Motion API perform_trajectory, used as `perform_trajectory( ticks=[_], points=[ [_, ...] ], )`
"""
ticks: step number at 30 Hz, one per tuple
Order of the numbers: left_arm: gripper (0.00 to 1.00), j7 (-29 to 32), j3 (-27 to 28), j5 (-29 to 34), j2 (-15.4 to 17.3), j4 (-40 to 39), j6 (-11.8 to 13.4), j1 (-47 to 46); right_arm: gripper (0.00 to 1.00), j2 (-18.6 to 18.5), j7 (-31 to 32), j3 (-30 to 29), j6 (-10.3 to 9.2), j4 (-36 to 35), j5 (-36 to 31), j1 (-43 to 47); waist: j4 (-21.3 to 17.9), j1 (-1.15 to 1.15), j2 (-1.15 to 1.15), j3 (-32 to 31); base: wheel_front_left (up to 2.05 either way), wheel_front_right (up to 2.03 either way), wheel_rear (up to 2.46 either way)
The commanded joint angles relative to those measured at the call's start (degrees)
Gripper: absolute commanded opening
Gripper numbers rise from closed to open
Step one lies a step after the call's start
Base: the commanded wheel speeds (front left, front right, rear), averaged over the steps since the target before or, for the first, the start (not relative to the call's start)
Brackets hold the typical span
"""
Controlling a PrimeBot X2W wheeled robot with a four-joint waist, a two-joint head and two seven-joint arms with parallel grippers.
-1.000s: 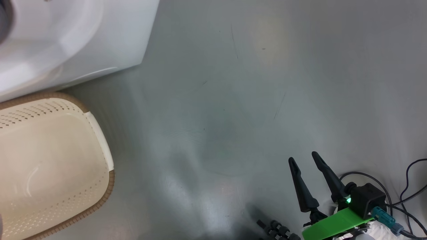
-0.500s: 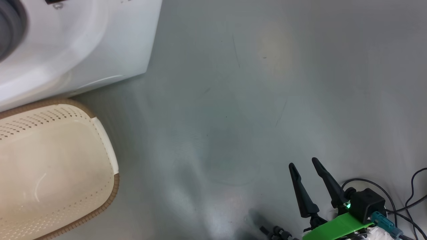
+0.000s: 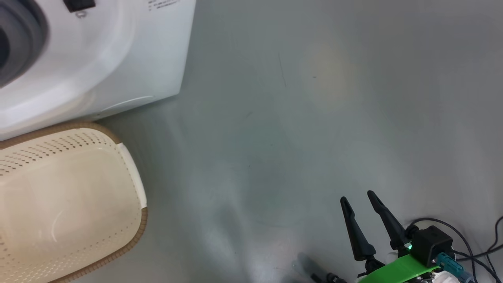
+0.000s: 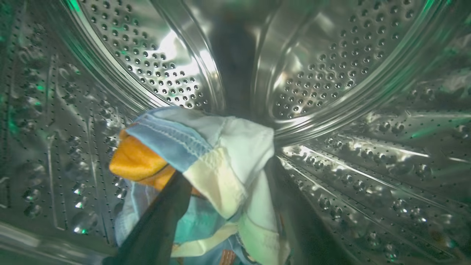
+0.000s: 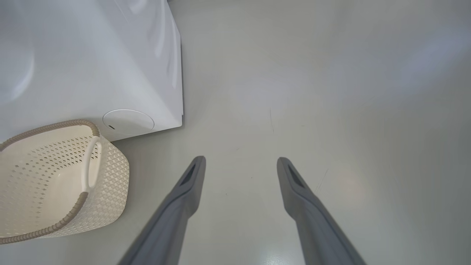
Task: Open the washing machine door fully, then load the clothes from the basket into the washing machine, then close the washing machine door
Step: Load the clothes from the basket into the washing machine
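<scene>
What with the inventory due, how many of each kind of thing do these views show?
Washing machine: 1
Basket: 1
Claws: 2 (left claw, right claw)
Clothes bundle: 1
Total: 5

Shiny perforated steel drum, soft stitched clothes, matt plastic basket, smooth glossy floor

The head view looks steeply down from above at the floor, with the washing machine and the basket at its left edge. The right wrist view, lower and tilted forward, shares that machine corner and the basket. The left wrist view sits close inside the drum, right against the clothes.
</scene>
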Motion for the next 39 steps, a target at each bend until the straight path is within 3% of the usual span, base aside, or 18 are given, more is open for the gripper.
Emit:
perform_trajectory(
  ticks=[1,10,27,39],
  points=[
    [1.00,-0.71,0.23,-0.24,1.71,-1.07,0.75,0.36,1.00,-0.76,-0.28,0.90,0.09,-0.83,0.29,1.25,0.63,0.00,0.00,-0.62,0.00,0.00,0.00],
    [1.00,-1.84,1.55,-2.02,-0.76,-3.33,2.59,4.40,1.00,-1.27,-0.28,0.86,0.09,-0.59,0.07,0.22,2.95,0.00,0.00,-3.40,0.00,0.00,0.00],
    [1.00,-1.87,3.68,-4.18,-6.81,-9.76,0.35,16.36,1.00,-2.58,-0.28,0.48,0.09,0.77,-0.12,-0.72,8.08,0.00,0.00,-11.36,0.00,0.00,0.00],
    [1.00,-1.87,5.62,-4.92,-9.20,-12.59,-1.52,22.25,1.00,-2.90,-0.28,0.15,0.09,1.34,-0.12,-0.33,10.77,0.00,0.00,-14.93,0.00,0.00,0.00]
  ],
)
